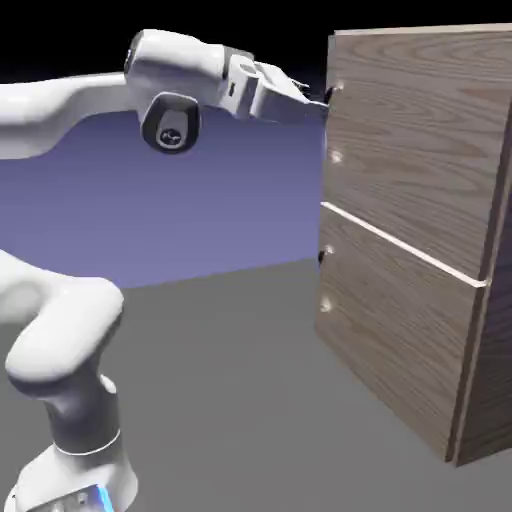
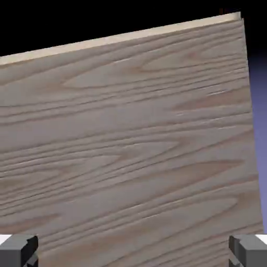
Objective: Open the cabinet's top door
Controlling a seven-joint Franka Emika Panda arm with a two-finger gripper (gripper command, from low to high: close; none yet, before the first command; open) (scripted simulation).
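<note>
White robot arm (image 1: 175,65) reaches up high to the tall brown cabinet (image 1: 400,230). Its fingers (image 2: 133,251) are wide apart, close to the small dark handle (image 1: 331,97) at the edge of the top door (image 1: 415,140). That door is the big wood one, above the smaller bottom door (image 1: 395,325).

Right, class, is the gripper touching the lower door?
Apart. The exterior view shows the gripper up beside the upper door, with open space down to the lower door.
</note>
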